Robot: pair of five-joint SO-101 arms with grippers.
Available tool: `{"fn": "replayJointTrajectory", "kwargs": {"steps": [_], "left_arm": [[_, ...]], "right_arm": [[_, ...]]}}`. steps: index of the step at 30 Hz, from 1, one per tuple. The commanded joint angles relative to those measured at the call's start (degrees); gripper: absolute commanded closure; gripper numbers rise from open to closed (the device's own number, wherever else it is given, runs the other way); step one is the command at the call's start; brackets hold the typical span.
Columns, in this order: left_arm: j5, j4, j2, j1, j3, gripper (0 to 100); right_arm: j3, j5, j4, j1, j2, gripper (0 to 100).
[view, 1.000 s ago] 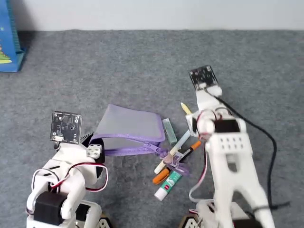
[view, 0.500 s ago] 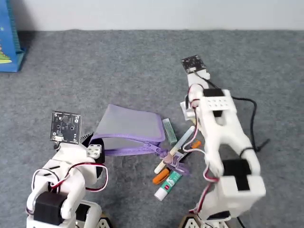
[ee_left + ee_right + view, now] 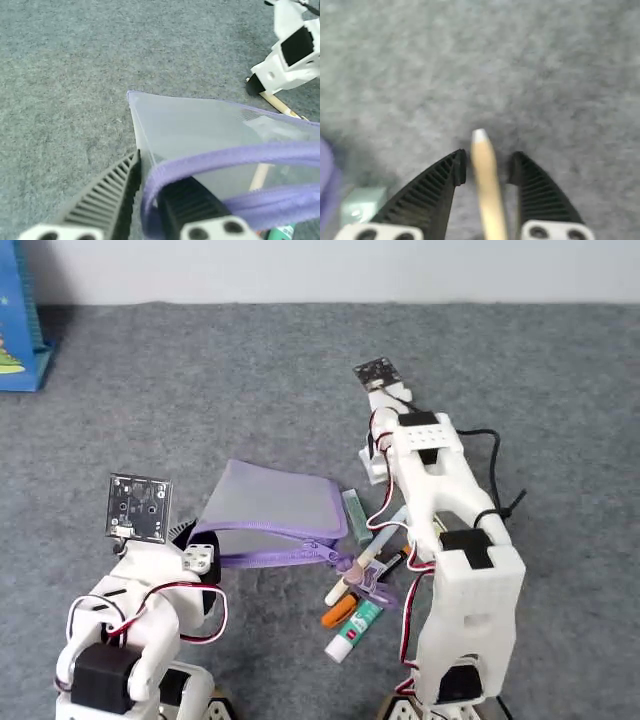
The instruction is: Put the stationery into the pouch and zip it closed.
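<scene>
Checking high view: saw the lilac pouch (image 3: 275, 502) flat on the grey table (image 3: 200, 390), purple zip edge on the side near the arms. Found left hand (image 3: 197, 542) at the pouch's left end. Spotted right arm (image 3: 450, 540) stretched past the stationery pile, right hand (image 3: 378, 464) just beyond the pouch's far right corner. Counted beside the pouch's right end: green eraser (image 3: 357, 517), white pen (image 3: 378, 548), orange marker (image 3: 342, 611), glue stick (image 3: 353, 630), bunched close together. Noted a blue box (image 3: 18, 320) at the far left edge.

Left wrist view: saw left hand (image 3: 145, 172) pinched tight on the pouch (image 3: 200, 125) at its zip edge, fingers (image 3: 107, 197) either side of the fabric. Caught a wooden pencil (image 3: 277, 104) beyond the pouch, just by the right hand (image 3: 260, 80).

Right wrist view: found right hand (image 3: 487, 160) partly spread, straddling the pencil (image 3: 487, 195), thin gaps both sides, no clamp visible. Picked out the eraser (image 3: 365, 205) and a sliver of pouch (image 3: 325, 190) off to one side.
</scene>
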Motion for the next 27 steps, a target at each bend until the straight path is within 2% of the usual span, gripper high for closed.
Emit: {"fn": "replayJointTrajectory", "kwargs": {"steps": [1,7,17,25,27], "left_arm": [[-0.09,0.09,-0.53,-0.26,-3.03,99],[-0.09,0.09,-0.53,-0.26,-2.95,99],[0.35,-0.26,-0.44,0.18,-3.47,99],[3.16,-2.55,0.70,0.18,-5.49,99],[3.25,-2.46,3.43,0.18,-7.96,99]], "right_arm": [[-3.78,2.46,3.38,0.31,0.22,97.8],[-4.48,3.60,13.85,0.57,-7.08,99.1],[-4.31,3.25,31.96,0.40,-32.48,99.1],[-4.31,2.90,40.40,0.13,-52.88,99.1],[-4.31,-0.18,41.36,0.04,-58.07,99.1]]}}
